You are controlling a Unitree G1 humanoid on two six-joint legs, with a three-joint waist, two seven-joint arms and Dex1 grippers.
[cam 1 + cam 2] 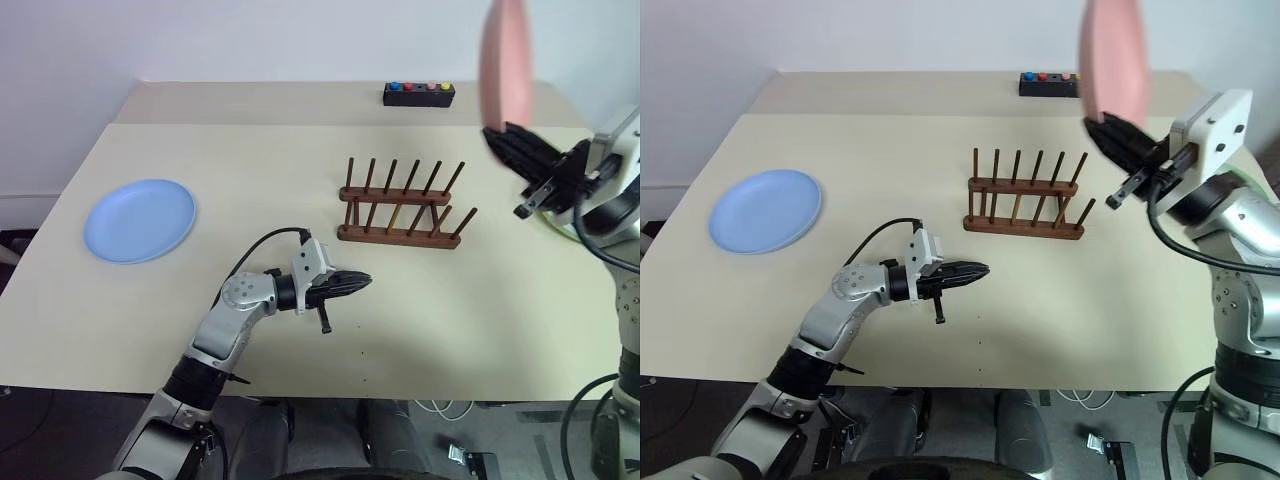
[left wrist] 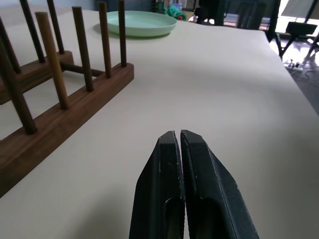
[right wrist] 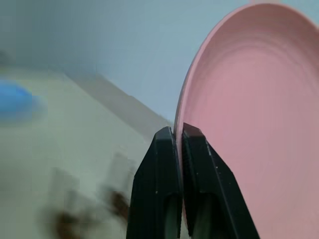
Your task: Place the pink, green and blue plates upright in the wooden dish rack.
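Observation:
My right gripper [image 1: 492, 135] is shut on the rim of the pink plate [image 1: 505, 60], which it holds upright in the air to the right of the wooden dish rack [image 1: 400, 205] and higher than it. The right wrist view shows the fingertips [image 3: 169, 137] pinching the plate's edge [image 3: 249, 124]. No plate stands between the rack's pegs. The blue plate [image 1: 140, 220] lies flat at the table's left. The green plate [image 2: 142, 23] lies flat beyond the rack's right end. My left gripper [image 1: 365, 282] is shut on nothing, hovering level in front of the rack and pointing right.
A small black box with coloured buttons [image 1: 418, 94] sits at the table's far edge behind the rack. The beige table [image 1: 300, 150] has bare surface between the blue plate and the rack, and along its front edge.

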